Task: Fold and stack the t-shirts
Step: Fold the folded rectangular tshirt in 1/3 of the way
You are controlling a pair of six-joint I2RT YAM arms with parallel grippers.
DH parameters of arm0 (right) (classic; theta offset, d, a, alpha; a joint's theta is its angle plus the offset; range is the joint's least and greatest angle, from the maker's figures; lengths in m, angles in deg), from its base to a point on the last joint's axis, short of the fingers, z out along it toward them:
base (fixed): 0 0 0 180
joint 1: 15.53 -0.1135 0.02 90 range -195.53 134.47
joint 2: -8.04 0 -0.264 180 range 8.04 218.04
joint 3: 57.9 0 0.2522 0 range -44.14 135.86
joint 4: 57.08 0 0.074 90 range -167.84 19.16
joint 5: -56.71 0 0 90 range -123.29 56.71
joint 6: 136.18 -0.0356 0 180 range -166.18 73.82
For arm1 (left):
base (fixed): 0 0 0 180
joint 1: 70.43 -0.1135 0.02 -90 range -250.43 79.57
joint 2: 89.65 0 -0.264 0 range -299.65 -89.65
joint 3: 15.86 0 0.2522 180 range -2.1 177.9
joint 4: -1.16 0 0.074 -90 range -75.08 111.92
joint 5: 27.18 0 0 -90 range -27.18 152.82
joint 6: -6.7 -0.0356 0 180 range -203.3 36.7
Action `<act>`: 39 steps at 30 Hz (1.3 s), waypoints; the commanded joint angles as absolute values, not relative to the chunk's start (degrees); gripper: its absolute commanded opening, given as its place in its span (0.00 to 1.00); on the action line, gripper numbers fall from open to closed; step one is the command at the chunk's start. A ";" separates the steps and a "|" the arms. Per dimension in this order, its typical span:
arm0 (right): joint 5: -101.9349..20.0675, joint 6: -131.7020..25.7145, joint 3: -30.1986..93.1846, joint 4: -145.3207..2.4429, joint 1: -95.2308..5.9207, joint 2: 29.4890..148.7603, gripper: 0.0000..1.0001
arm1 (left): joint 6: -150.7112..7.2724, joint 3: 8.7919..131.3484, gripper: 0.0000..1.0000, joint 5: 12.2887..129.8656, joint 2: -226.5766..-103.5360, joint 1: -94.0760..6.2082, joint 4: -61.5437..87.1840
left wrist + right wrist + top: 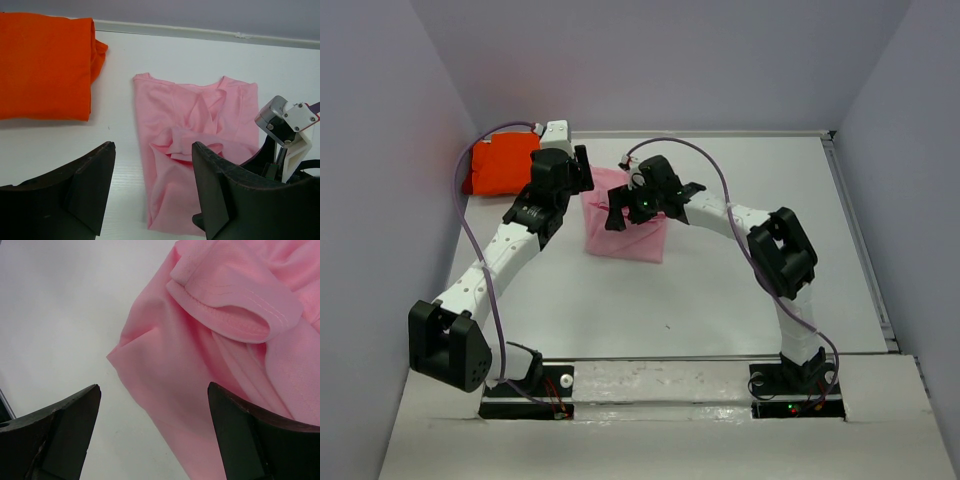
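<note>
Top view: orange t-shirt (500,165) lies folded in the far-left corner of the white table (720,290). Pink t-shirt (625,235) lies mid-table, roughly folded, well apart from the orange one. Left gripper (582,165) sits betw. the two shirts. Right gripper (620,212) is over the pink shirt's middle; jaws hard to read from here.

Left wrist: left gripper (152,150) has jaws partly open w/ nothing betw. them, above the pink t-shirt (165,110), whose middle is bunched and creased. Orange t-shirt (45,70) is at upper left, a neat block. Part of the right arm (285,130) shows at the right edge.

Right wrist: right gripper (154,390) has jaws wide apart, holding nothing, straddling the edge of the pink t-shirt (200,365). Prob. a sleeve (235,315) lies hemmed on top. Can't tell if the fingers (65,435) touch cloth.
</note>
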State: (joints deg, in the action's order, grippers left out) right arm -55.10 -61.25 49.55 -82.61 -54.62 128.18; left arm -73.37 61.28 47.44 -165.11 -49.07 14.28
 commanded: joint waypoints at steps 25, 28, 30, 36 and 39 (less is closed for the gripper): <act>-52.45 -59.10 56.58 -81.83 -54.02 135.75 0.93 | -73.72 60.30 0.72 48.31 -162.51 -49.43 11.50; -52.19 -58.92 57.98 -82.18 -53.50 136.01 0.93 | -73.63 60.22 0.72 48.40 -162.51 -49.34 11.50; -51.49 -58.49 58.60 -82.44 -53.50 136.36 0.93 | -73.72 60.22 0.72 48.40 -162.42 -49.43 11.50; -49.30 -57.69 59.92 -82.89 -52.35 138.21 0.93 | -73.72 60.13 0.72 48.58 -161.99 -49.43 11.50; -48.33 -56.90 60.53 -83.15 -51.83 138.56 0.93 | -73.72 59.95 0.72 48.75 -161.98 -49.43 11.41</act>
State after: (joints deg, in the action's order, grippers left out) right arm -50.57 -58.71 57.74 -82.90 -52.54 137.49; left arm -73.39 60.47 48.12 -164.46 -49.18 13.86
